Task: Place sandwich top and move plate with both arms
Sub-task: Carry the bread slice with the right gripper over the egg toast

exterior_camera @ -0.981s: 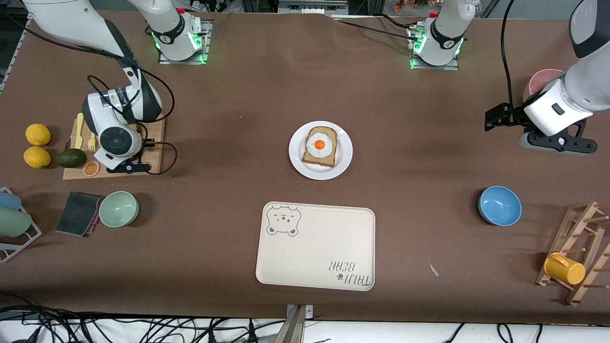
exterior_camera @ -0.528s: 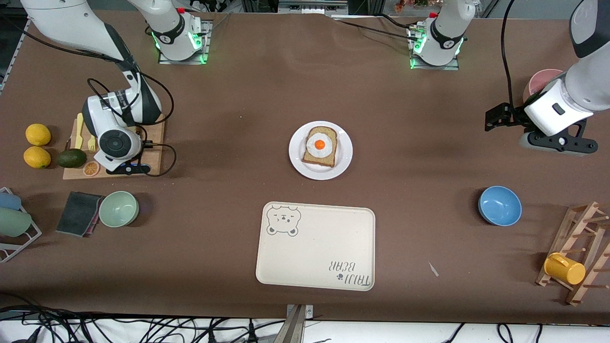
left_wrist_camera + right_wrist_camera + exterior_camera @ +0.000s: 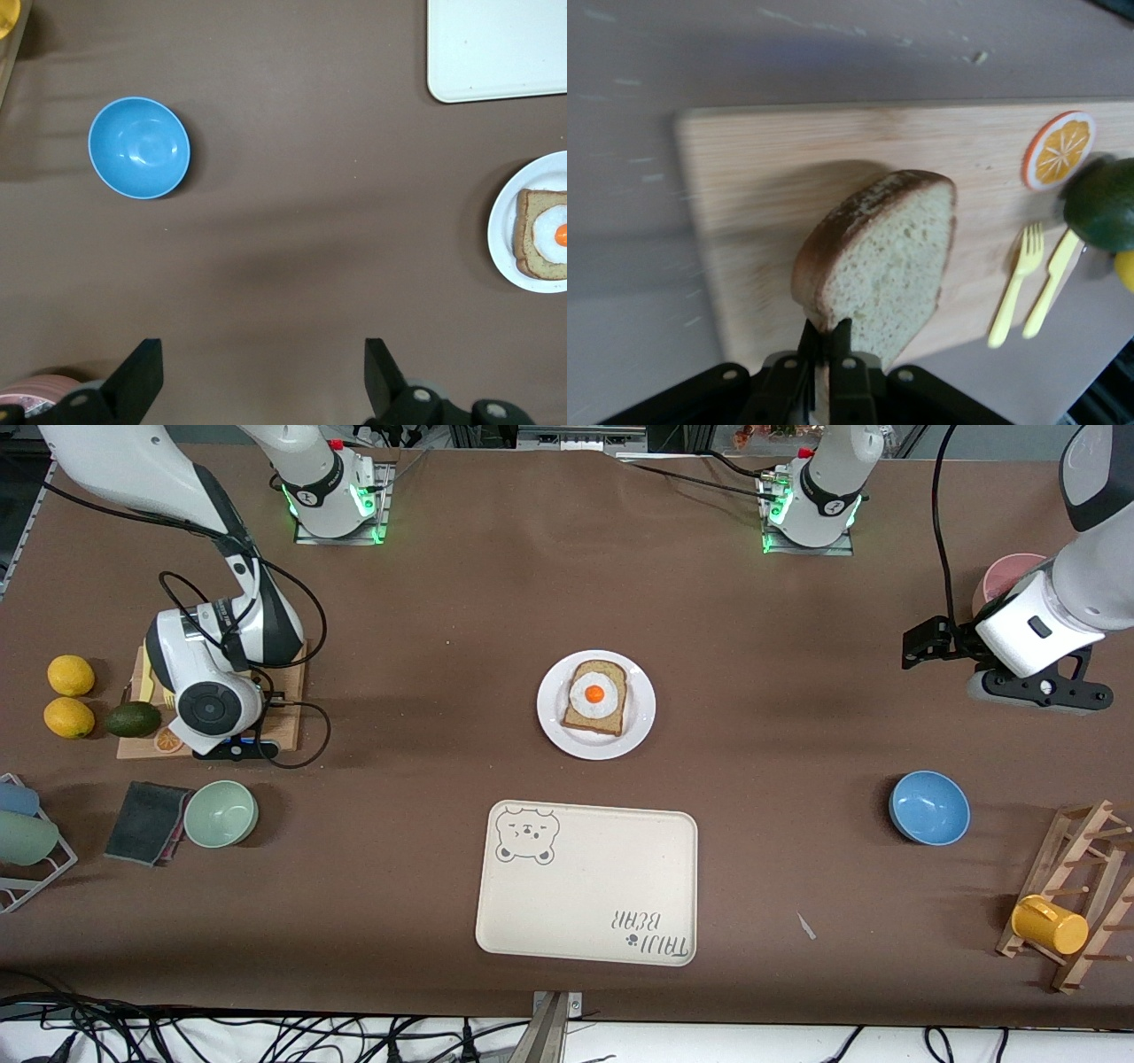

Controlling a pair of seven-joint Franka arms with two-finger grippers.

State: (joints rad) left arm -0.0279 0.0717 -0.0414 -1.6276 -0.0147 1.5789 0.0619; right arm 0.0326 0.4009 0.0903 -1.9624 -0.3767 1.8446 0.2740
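Right gripper [image 3: 827,354] clamped on sandwich top [image 3: 881,257] above cutting board [image 3: 780,168] at frame left, left gripper [image 3: 261,376] spread empty at frame right, plate [image 3: 554,731] centre frame.

I see two glossy white robot arms with dark grey joint bands, green-glowing bases [image 3: 335,509], red-capped connectors, looping black cables [image 3: 301,717], and matte black jaws on each wrist.

R tool [image 3: 826,347] clamped shut, raised; L tool [image 3: 261,376] open, waiting.
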